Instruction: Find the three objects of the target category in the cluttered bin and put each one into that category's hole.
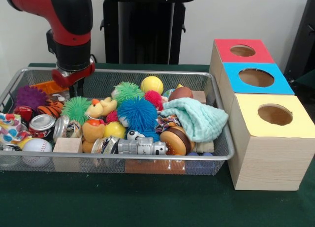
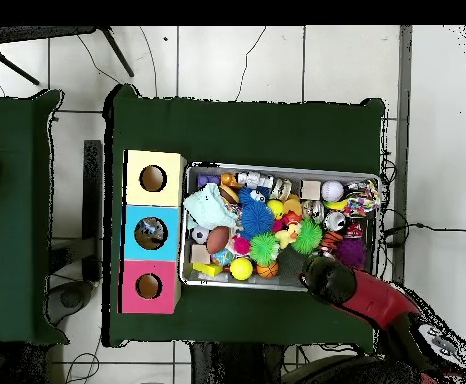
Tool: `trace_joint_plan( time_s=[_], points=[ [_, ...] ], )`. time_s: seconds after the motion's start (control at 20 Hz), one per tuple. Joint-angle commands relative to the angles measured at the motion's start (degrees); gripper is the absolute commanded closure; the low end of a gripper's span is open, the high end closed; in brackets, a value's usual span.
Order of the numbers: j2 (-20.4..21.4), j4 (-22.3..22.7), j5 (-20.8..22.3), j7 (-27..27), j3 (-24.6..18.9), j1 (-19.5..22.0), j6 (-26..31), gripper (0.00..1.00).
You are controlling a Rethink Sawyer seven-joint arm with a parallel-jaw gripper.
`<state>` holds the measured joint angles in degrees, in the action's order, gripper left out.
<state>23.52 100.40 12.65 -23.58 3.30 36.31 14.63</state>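
Observation:
The wire mesh bin (image 1: 147,159) (image 2: 277,168) is packed with toys. Among them are spiky balls in purple (image 1: 30,96), green (image 1: 76,109), blue (image 1: 137,114) and pink (image 1: 153,99). A yellow ball (image 1: 151,84), a baseball (image 1: 37,147), a tin can (image 1: 42,123) and a football (image 1: 181,93) also lie there. Three wooden boxes stand beside the bin, each with a round hole: a red top (image 1: 242,50) (image 2: 149,286), a blue top (image 1: 256,78) (image 2: 151,232) and a yellow top (image 1: 274,114) (image 2: 153,178). My gripper (image 1: 75,85) (image 2: 314,268) reaches into the bin's back left corner in the front view, down behind a green spiky ball; its opening is hidden.
A mint green cloth (image 1: 197,119) (image 2: 206,208) drapes over toys at the bin's end nearest the boxes. A grey toy robot (image 1: 140,147) and a wooden block (image 1: 67,145) lie along the front rim. The green table cover (image 1: 123,202) shows around the bin.

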Motion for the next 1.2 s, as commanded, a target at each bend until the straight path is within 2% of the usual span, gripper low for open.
trace_joint_plan(
  time_s=[0.05, 0.5, 0.75, 0.95, 1.2],
  points=[
    [-9.6, -3.5, 0.7, -14.1, -0.3, 1.8, -3.5, 1.00],
    [-4.7, -0.5, -3.6, -15.1, -1.3, -0.1, 5.2, 1.00],
    [3.9, 6.1, -8.7, -18.2, -2.6, -1.6, 11.6, 1.00],
    [8.9, 9.0, -12.5, -19.6, -3.0, -3.0, 15.9, 1.00],
    [11.7, 10.9, -16.6, -19.0, -4.9, -2.8, 17.6, 1.00]
  ],
)
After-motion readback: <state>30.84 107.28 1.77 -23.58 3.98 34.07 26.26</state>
